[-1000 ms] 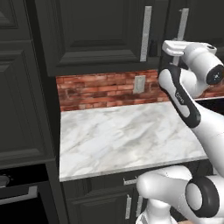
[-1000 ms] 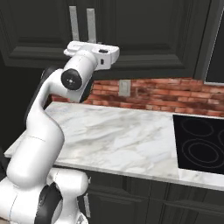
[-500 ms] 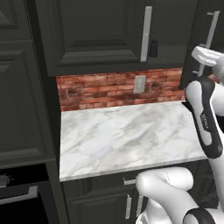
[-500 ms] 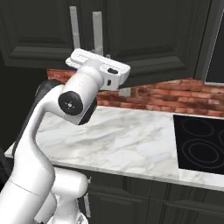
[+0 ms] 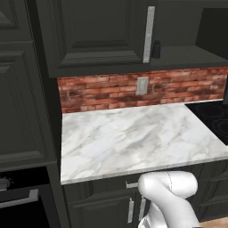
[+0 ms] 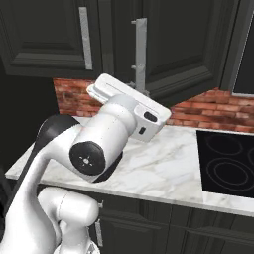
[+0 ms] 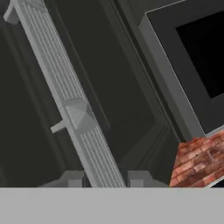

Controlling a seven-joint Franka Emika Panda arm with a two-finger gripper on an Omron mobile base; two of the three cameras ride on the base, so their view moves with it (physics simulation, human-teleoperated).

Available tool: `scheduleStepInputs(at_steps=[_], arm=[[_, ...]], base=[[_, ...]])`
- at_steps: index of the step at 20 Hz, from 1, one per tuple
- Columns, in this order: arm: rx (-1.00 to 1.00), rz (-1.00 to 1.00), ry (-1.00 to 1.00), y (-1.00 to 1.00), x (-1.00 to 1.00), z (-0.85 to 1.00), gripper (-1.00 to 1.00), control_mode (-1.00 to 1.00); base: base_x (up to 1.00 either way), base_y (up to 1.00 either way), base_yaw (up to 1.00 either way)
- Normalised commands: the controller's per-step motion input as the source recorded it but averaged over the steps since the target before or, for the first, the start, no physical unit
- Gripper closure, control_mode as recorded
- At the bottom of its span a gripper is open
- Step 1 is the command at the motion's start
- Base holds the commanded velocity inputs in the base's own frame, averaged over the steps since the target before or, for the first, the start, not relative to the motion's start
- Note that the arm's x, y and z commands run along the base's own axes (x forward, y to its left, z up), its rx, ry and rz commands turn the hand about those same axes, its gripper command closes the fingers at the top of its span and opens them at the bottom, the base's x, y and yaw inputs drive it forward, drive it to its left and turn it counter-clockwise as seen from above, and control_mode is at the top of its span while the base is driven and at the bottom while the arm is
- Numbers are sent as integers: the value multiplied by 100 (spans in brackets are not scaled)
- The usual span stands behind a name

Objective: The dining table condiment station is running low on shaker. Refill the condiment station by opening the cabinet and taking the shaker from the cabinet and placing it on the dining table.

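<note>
From the hand view I have the gripper [image 7: 104,181] set on the long silver bar handle [image 7: 72,107] of the cabinet door [image 7: 118,83]: the bar runs down between the two fingers [image 7: 72,179], one tip on each side of it, close against it. Whether the pads are actually pressing the bar I cannot tell, so I won't call the grasp closed or open.

In the right base view the door [image 6: 191,42] stands swung out from the cabinet front, its handle [image 6: 141,57] just above the white hand of the arm [image 6: 106,141]. In the left base view the right half of the cabinet [image 5: 95,33] is open, and the shaker [image 5: 156,49] stands upright on the lower shelf [image 5: 189,57], just right of the closed left door's handle [image 5: 149,34].

Below runs the red brick backsplash [image 5: 107,91] with an outlet plate [image 5: 142,85], then the marble tabletop [image 5: 133,138], with a black cooktop [image 6: 225,161] at its right end.
</note>
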Motion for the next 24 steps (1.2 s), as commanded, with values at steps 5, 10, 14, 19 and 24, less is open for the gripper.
scheduleStepInputs(at_steps=[5, 10, 14, 19, 24], arm=[[-1, -9, 2, 0, -79, 30, -100, -100], [-7, -10, 0, 3, -72, 73, -100, -100], [-12, -14, 4, 45, -24, 38, -100, -100], [-24, -11, 27, 99, 38, -12, -100, -100], [-30, -12, 29, 89, 65, -47, -100, -100]], base=[[0, 0, 0], [0, 0, 0], [0, 0, 0], [0, 0, 0], [0, 0, 0]])
